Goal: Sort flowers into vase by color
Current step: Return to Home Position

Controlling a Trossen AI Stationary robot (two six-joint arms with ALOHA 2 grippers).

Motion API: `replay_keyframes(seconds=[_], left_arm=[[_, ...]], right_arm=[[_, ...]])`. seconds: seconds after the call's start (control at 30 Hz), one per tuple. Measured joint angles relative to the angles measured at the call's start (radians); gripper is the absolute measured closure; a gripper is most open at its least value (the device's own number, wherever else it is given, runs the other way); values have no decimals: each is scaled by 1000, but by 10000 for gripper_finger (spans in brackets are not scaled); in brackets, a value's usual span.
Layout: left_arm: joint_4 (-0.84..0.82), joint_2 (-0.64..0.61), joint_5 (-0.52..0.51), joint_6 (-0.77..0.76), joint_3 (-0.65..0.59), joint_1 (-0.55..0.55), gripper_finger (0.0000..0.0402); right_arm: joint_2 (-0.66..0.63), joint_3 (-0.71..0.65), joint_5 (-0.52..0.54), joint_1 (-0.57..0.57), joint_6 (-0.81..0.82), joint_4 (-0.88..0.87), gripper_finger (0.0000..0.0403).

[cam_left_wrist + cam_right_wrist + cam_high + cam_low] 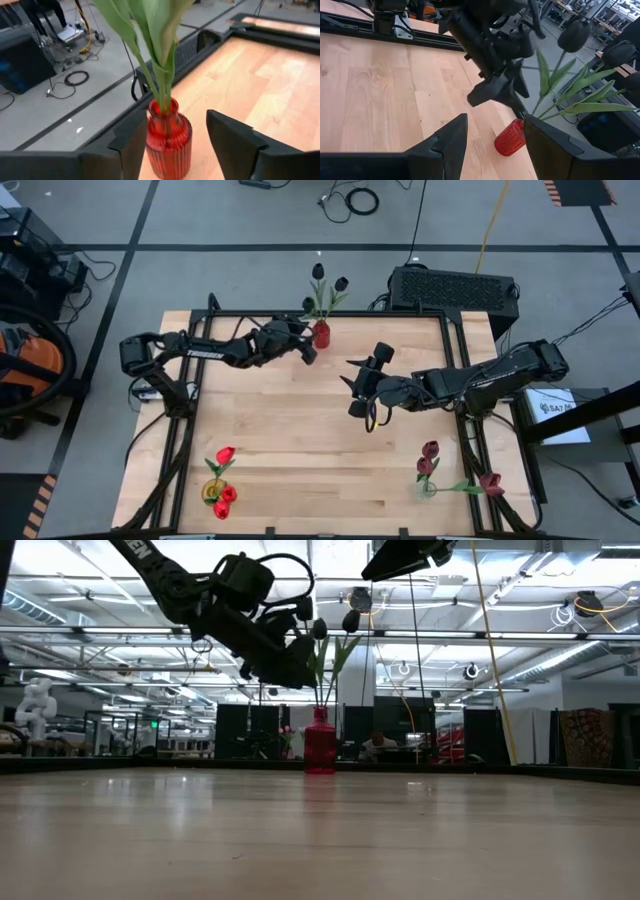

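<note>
Red ribbed glass vase (321, 335) at the wooden desk's (300, 450) far edge holds the black tulips (318, 271), left claw (306, 346) open just left of it, right claw (357, 388) open mid-desk; sorting looks finished, so next both arms should retreat home.

Robotics lab hall: taped grey floor (250, 220), loose cables (362, 200), strip-lit open ceiling (500, 600), wooden workbench (300, 430).

overhead, table-level, both wrist views share red vase (168, 139)
</note>
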Motion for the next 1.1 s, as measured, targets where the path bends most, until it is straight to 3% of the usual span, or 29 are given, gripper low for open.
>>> replay_keyframes(seconds=[0.2,0.27,0.43,0.53,0.63,0.8,0.9,1.0,1.1], left_arm=[[-139,-81,0,-10,0,-39,175],[-237,-130,23,-30,0,-61,174],[-363,-269,176,-80,0,-110,174],[-401,-360,306,-79,0,-141,174],[-468,-447,343,-70,1,-179,183],[-655,-565,248,-56,0,-248,249],[-645,-614,208,-37,-34,-293,303],[-584,-646,230,7,-97,-335,353],[-542,-670,241,28,-169,-373,391]], right_arm=[[0,0,-10,0,2,-2,218],[0,0,-74,-1,3,-7,218],[0,0,-248,-30,14,10,238],[0,0,-291,-51,13,8,267],[0,-17,-325,-77,15,14,310],[0,-107,-449,-136,-10,136,391],[0,-156,-552,-169,-30,231,392],[0,-215,-682,-186,-46,344,391],[0,-281,-743,-186,-68,488,400]])
